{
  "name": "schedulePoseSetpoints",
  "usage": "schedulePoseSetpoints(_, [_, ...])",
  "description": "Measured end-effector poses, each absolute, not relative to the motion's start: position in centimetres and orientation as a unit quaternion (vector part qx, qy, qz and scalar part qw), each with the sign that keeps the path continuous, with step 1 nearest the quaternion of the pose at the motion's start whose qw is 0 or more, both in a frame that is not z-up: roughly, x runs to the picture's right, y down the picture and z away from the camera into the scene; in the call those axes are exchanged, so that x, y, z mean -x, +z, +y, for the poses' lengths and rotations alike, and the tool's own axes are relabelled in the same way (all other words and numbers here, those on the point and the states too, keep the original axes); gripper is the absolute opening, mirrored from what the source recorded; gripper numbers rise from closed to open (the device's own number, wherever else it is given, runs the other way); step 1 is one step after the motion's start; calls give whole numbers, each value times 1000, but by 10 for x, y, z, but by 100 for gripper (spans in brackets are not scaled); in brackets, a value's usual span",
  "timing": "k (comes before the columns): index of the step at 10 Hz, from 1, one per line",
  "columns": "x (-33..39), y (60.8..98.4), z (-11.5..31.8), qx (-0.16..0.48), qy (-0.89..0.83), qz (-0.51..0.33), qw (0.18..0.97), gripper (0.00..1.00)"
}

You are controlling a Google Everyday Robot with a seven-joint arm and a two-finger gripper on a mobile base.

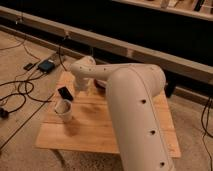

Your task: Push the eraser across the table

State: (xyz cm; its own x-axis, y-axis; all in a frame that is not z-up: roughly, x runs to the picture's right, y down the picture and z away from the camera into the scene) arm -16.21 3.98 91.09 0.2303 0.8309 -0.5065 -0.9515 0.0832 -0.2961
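A small flat black eraser lies near the left edge of the wooden table. My white arm reaches over the table from the right. Its gripper hangs down just to the right of the eraser, close to it; I cannot tell whether they touch. The lower part of the gripper blends into the table.
A white cup stands on the table just in front of the eraser. A dark object shows behind the arm at the table's back. Cables and a small box lie on the floor to the left. A long rail runs behind the table.
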Motion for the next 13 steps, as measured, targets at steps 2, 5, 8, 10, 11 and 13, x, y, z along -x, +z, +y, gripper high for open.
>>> schedulePoseSetpoints(2, [178,911,37,296,599,97,737,7])
schedulePoseSetpoints(5, [195,912,35,302,586,92,747,0])
schedulePoseSetpoints(8, [203,919,34,306,581,92,749,0])
schedulePoseSetpoints(10, [207,930,33,309,582,91,747,0])
schedulePoseSetpoints(11, [209,937,33,311,583,91,745,0])
schedulePoseSetpoints(13, [214,948,34,317,583,90,743,0])
